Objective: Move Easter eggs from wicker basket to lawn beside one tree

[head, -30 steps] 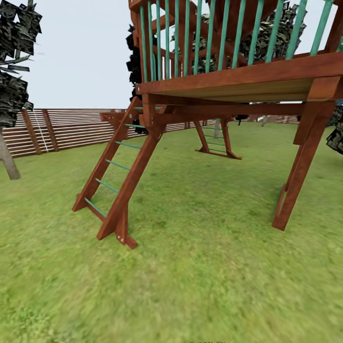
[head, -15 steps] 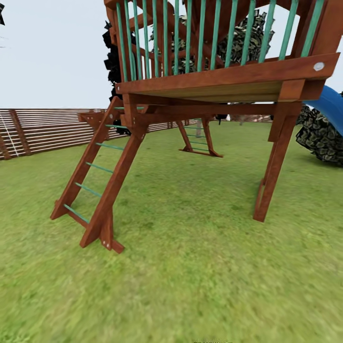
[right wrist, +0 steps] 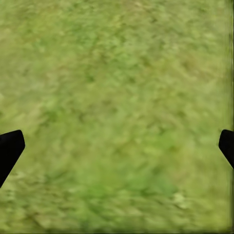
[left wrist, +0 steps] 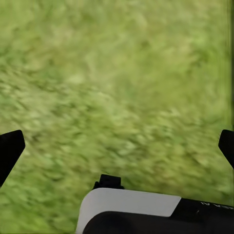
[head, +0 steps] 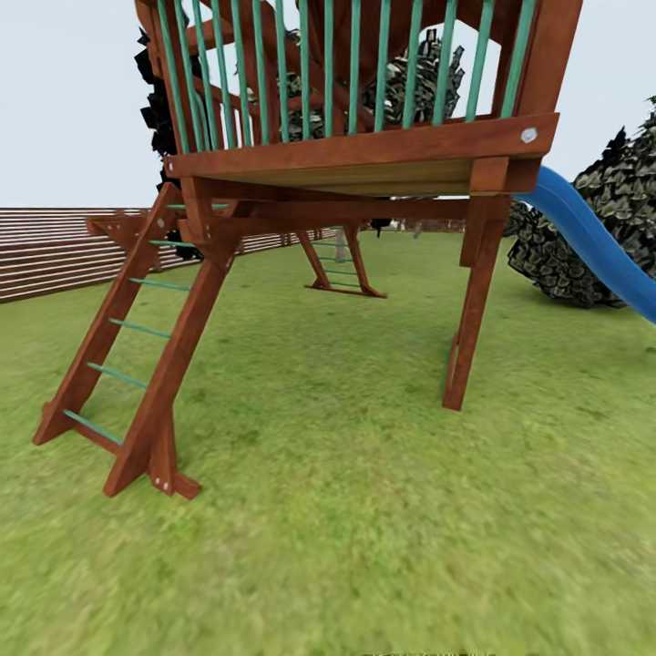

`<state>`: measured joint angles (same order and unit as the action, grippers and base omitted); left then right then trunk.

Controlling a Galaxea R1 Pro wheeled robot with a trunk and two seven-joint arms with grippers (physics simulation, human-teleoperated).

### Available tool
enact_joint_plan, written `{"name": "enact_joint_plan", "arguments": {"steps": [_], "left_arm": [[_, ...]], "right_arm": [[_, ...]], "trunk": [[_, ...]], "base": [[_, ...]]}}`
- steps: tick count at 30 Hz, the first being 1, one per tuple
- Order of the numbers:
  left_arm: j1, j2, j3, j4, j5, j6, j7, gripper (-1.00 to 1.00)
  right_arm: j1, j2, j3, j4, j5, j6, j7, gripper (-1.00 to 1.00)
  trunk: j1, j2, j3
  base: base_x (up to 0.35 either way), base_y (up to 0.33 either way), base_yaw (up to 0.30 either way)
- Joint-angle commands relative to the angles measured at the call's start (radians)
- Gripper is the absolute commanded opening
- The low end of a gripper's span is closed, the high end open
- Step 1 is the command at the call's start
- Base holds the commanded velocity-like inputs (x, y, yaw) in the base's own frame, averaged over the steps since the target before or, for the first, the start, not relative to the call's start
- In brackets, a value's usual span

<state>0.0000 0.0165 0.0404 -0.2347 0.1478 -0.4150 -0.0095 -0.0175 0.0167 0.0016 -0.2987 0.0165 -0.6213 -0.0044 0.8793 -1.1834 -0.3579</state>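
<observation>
The lawn (head: pixel 364 510) spreads out as bright green grass in the head view, in a garden bounded by a brown slatted fence (head: pixel 46 251). The Easter eggs and the wicker basket are out of view; trees are in view behind the playset. My left gripper (left wrist: pixel 118 148) hangs open over bare grass, its dark fingertips (left wrist: pixel 9 151) wide apart with nothing between them. Over another patch of grass my right gripper (right wrist: pixel 118 147) is open too, and nothing sits between its fingertips (right wrist: pixel 9 148).
A wooden playset (head: pixel 346 164) with green railings stands ahead. Its ladder (head: pixel 128 364) reaches the ground at the left and a support post (head: pixel 469 319) stands to the right of centre. A blue slide (head: pixel 583 232) drops to the right in front of a dark bush (head: pixel 629 191).
The head camera has turned to the right: the playset sits further left in the picture, the slide and bush have come in at the right, and the trunk at the left has gone out.
</observation>
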Motion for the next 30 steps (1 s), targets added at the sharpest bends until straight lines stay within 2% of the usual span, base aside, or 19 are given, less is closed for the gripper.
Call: {"name": "enact_joint_plan", "arguments": {"steps": [1, 6, 13, 20, 24, 25, 26, 30], "left_arm": [[0.000, 0.000, 0.002, 0.001, 0.002, -0.002, -0.001, 1.00], [0.000, 0.005, 0.003, 0.004, 0.003, -0.002, 0.003, 1.00], [0.000, 0.009, 0.003, 0.005, 0.003, -0.002, 0.003, 1.00], [0.000, 0.010, 0.003, 0.005, 0.003, -0.002, 0.004, 1.00], [0.000, 0.009, 0.003, 0.005, 0.003, -0.002, 0.007, 1.00], [0.000, 0.009, 0.003, 0.005, 0.004, -0.002, 0.007, 1.00], [0.000, 0.008, 0.003, 0.005, 0.003, -0.003, 0.008, 1.00], [0.000, 0.002, -0.001, -0.008, 0.002, -0.007, 0.011, 1.00]], "right_arm": [[-0.001, 0.000, 0.000, 0.001, 0.002, -0.003, 0.000, 1.00], [-0.001, 0.002, 0.002, 0.001, 0.003, -0.003, 0.000, 1.00], [-0.001, 0.006, 0.007, 0.001, 0.003, -0.002, 0.000, 1.00], [-0.001, 0.010, 0.008, 0.013, 0.002, -0.001, -0.002, 1.00], [-0.001, 0.012, 0.008, 0.015, -0.002, 0.002, -0.003, 1.00], [-0.002, 0.017, 0.008, 0.014, -0.002, 0.003, -0.003, 1.00], [-0.009, 0.040, 0.008, 0.010, -0.001, 0.001, -0.004, 1.00], [-0.025, 0.071, 0.008, 0.005, 0.001, -0.013, -0.004, 1.00]], "trunk": [[0.000, -0.001, -0.001], [0.000, -0.001, -0.004], [0.000, -0.001, -0.006], [0.000, -0.001, -0.006], [0.000, -0.001, -0.006], [0.000, -0.001, -0.006], [0.000, -0.001, -0.006], [0.000, -0.001, -0.006]], "base": [[0.000, 0.000, -0.295], [0.000, 0.054, -0.206], [0.000, 0.280, -0.020], [0.000, 0.305, 0.205], [0.000, 0.101, 0.279], [0.000, 0.034, 0.284], [0.000, 0.017, 0.285], [0.000, 0.008, 0.286]]}}
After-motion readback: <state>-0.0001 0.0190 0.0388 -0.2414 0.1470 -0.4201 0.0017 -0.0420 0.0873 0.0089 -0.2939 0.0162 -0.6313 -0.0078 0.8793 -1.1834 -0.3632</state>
